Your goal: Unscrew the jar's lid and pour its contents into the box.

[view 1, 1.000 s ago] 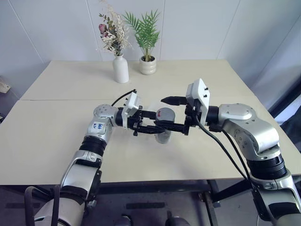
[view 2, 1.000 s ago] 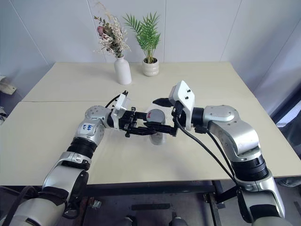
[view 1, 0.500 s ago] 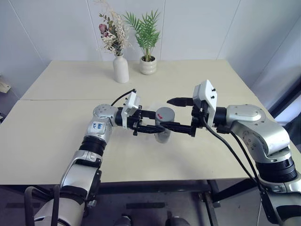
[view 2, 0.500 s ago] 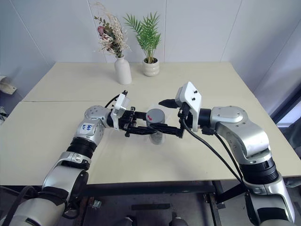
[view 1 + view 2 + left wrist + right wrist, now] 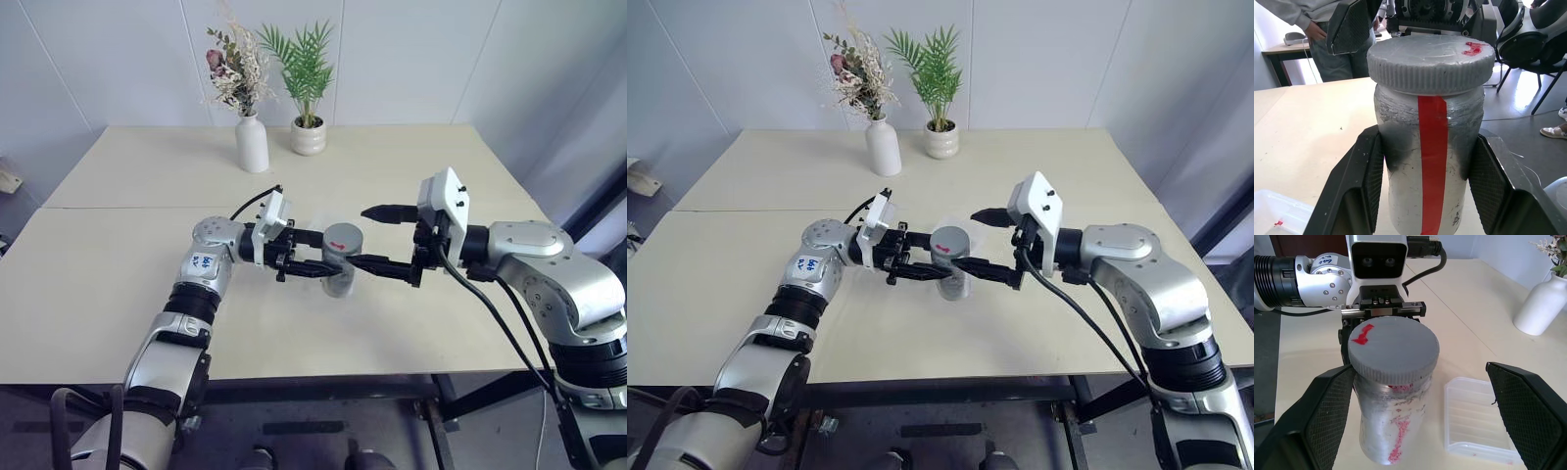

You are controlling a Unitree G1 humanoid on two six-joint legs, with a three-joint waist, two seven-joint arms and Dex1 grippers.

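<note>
The silvery jar [image 5: 340, 277] with a red stripe [image 5: 1433, 161] hangs upright above the table, and my left gripper [image 5: 331, 254] is shut on its body from the left. Both left fingers [image 5: 1365, 188] press its sides. The grey lid [image 5: 1394, 350], marked with red, sits on top of the jar. My right gripper [image 5: 361, 236] stands open at the jar's right, its fingertips [image 5: 1332, 404] wide apart on either side of the lid and clear of it. The clear plastic box [image 5: 1480, 421] lies on the table just beyond the jar.
A white vase of dried flowers [image 5: 252, 144] and a potted palm [image 5: 308, 135] stand at the table's far edge. A person [image 5: 1327, 29] stands and chairs sit beyond the table in the left wrist view.
My right gripper has drawn back to the right, so that its open fingers reach less far past the lid. The left gripper and the jar have stayed still.
</note>
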